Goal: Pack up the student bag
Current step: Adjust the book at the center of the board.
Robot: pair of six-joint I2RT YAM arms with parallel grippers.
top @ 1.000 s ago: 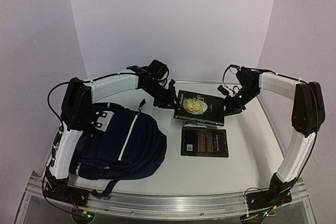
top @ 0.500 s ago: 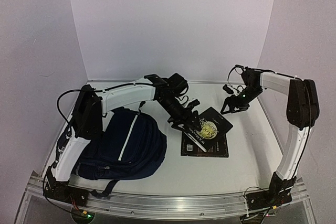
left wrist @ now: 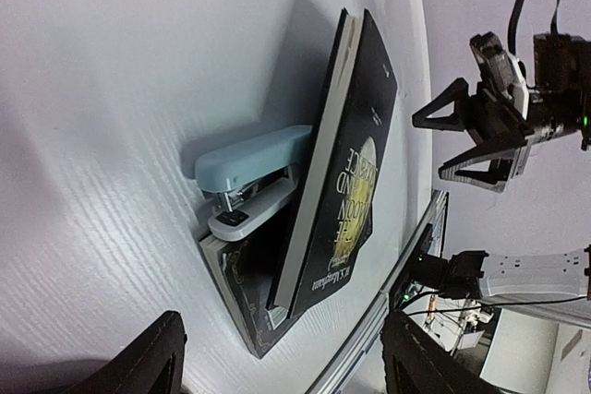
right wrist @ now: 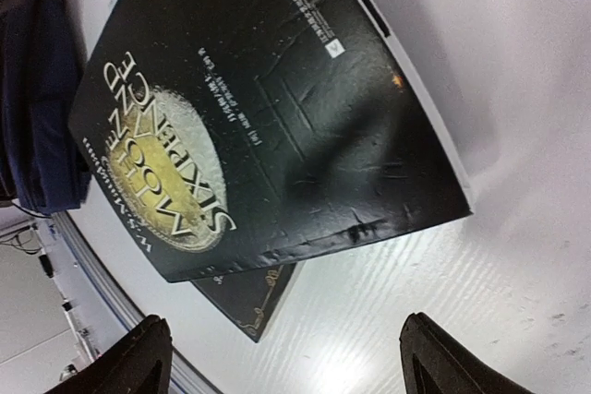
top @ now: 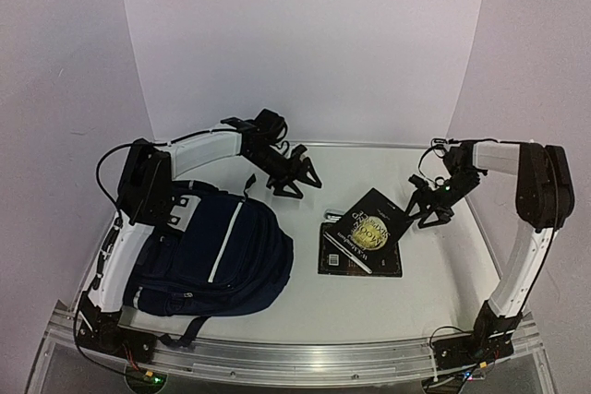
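Note:
The student bag, navy with a white stripe, lies front-up at the left of the table. A black book with a gold disc rests tilted on a second black book and a pale blue stapler. My left gripper hovers open behind the bag's top right, apart from the books, with nothing between its fingers. Just right of the tilted book, my right gripper is open and empty. A corner of the lower book pokes out beneath.
The white table has a metal rail along its near edge and purple walls behind and at both sides. The bag's dark edge shows at the left of the right wrist view. My right gripper shows beyond the books.
The gold-disc book was held between both grippers at the back. It now lies on the lower book and stapler. Both grippers have opened and drawn away, the left backward, the right to the right.

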